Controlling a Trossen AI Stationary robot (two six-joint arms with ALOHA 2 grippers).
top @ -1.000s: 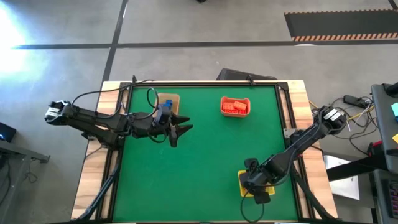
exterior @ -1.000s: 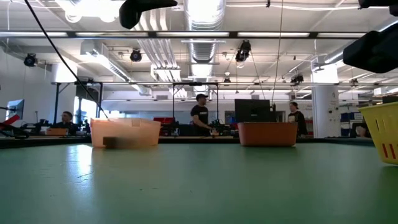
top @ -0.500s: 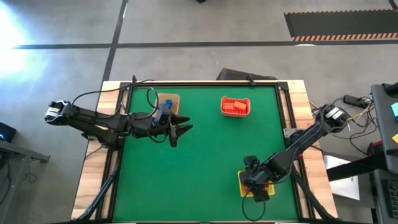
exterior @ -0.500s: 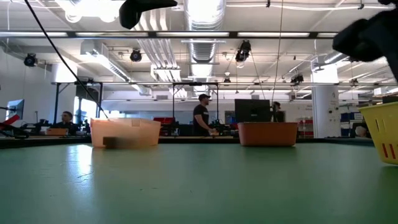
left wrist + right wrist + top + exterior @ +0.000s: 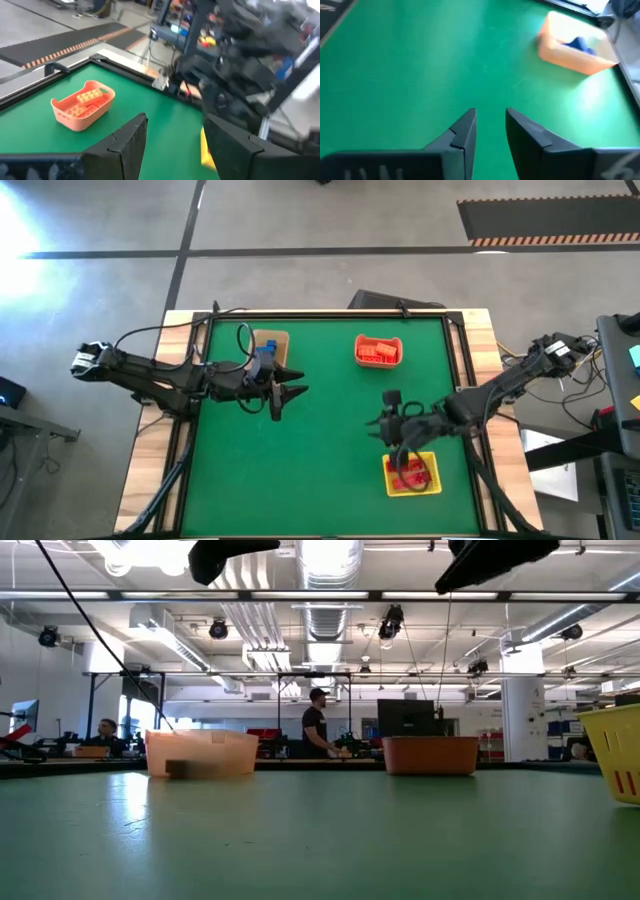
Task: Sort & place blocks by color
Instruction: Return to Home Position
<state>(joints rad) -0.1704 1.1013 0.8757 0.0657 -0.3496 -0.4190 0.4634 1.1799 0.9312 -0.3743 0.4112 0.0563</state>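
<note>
Green mat (image 5: 320,450): red blocks (image 5: 410,476) lie in the yellow bin (image 5: 437,476) lower right, orange blocks (image 5: 378,352) in the orange bin (image 5: 358,345) upper centre, and blue blocks (image 5: 580,44) in the tan bin (image 5: 275,338). The left gripper (image 5: 296,391), left of centre, and the right gripper (image 5: 384,412), right of centre, hover with fingers apart. A person (image 5: 315,730) stands in the hall beyond.

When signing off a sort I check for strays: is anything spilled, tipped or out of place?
Nothing stands out. No loose bricks on the table; red bricks lie in the yellow bin, orange bricks in the orange bin, blue bricks in the tan bin. Bins sit upright. Left gripper and right gripper hover open, empty.
</note>
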